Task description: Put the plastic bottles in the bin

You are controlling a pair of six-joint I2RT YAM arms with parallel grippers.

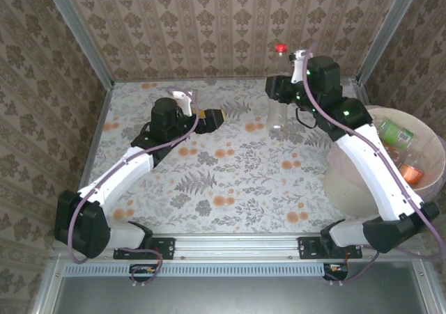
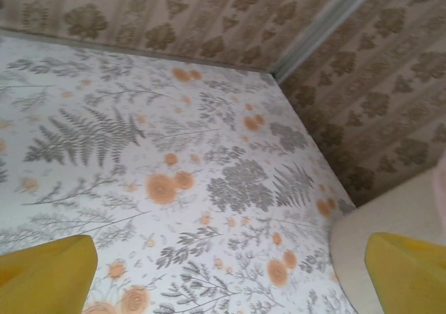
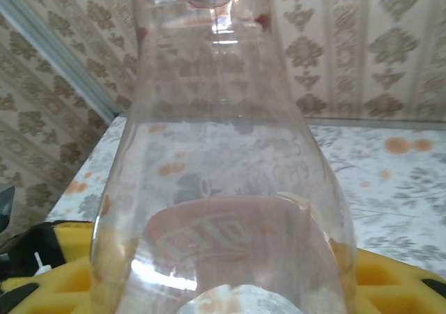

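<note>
The right gripper (image 1: 279,95) pinches the red-capped bottle (image 1: 277,115) at the table's one o'clock, near the back wall. We recommend lifting clear, swinging toward four o'clock until above the bin (image 1: 345,178), and releasing only inside its rim. The left gripper (image 1: 212,119) is moving, jaws spread, at eleven o'clock.

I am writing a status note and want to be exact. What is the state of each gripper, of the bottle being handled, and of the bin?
Left gripper: open, holding nothing, above the table.
Right gripper: shut on the clear bottle.
Clear bottle: upright, red cap on, looks empty, not yet in the bin.
Bin: standing upright, already holds several other bottles.
</note>
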